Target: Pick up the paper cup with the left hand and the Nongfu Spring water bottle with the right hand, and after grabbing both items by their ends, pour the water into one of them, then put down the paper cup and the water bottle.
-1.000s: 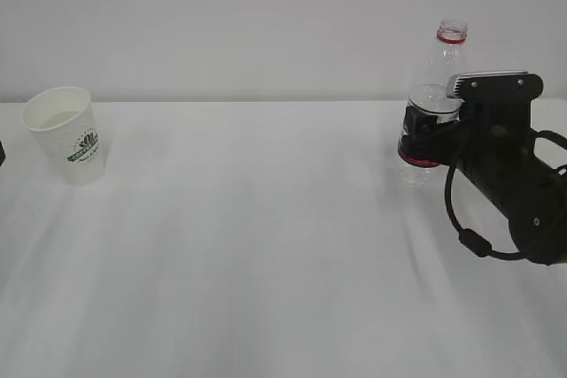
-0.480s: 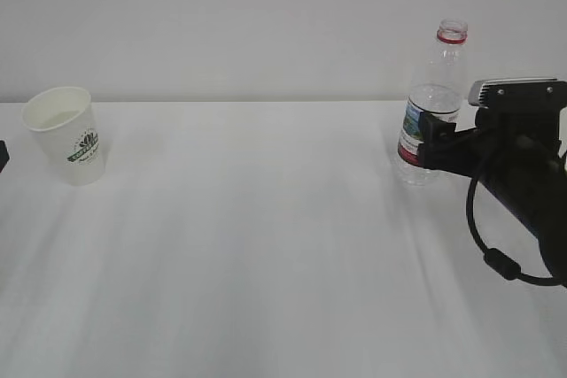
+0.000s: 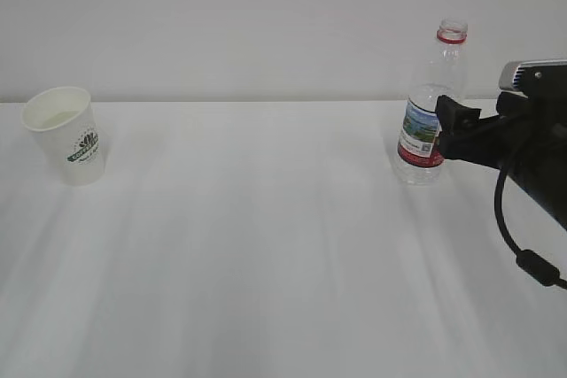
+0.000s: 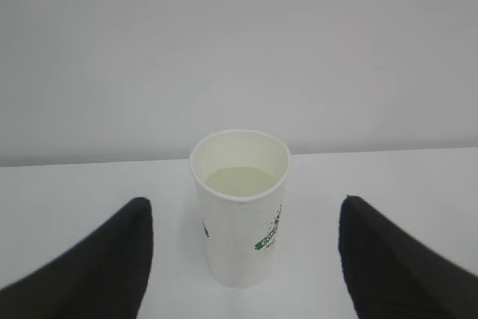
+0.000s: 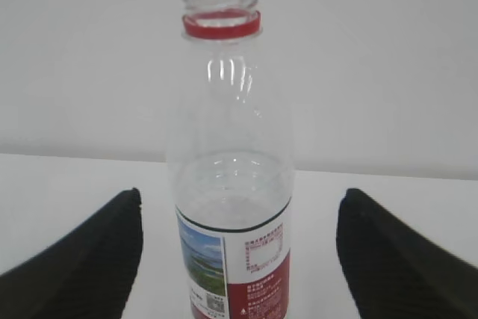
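With both hands' fingers spread and empty, we judge the thin paper cup (image 4: 240, 207) crushable and the ribbed Nongfu Spring water bottle (image 5: 230, 177) light, so grip both low.

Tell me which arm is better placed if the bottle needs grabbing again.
Right. The right gripper stands open with the bottle just ahead of its fingers, close by. The left gripper faces the cup at the table's far left.
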Motion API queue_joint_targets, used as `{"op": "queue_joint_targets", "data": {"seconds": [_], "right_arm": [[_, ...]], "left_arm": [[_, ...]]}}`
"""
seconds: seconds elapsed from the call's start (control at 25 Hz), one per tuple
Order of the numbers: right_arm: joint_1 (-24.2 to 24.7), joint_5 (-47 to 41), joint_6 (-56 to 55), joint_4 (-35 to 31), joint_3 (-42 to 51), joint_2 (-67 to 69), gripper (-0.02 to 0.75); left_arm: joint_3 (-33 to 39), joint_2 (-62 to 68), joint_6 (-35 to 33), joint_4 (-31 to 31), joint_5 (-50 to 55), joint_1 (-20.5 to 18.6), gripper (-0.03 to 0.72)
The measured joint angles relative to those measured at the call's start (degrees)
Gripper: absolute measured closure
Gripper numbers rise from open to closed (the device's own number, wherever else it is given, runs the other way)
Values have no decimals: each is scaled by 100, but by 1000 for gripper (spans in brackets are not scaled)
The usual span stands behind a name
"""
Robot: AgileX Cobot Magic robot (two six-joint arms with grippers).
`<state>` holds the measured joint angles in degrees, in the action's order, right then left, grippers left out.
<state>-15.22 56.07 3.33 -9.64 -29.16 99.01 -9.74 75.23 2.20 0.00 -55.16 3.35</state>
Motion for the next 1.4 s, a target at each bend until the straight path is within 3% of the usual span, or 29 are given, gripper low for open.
{"op": "queue_joint_targets", "data": {"seconds": [0.84, 1.4], "right_arm": [[0, -1078, 522, -232, 12, -1706, 129], [0, -2355, 881, -244, 67, -3095, 140]], "left_arm": [[-404, -1636, 0, -40, 1901, 0, 132], [-619, -3003, 0, -51, 3349, 0, 146]]}}
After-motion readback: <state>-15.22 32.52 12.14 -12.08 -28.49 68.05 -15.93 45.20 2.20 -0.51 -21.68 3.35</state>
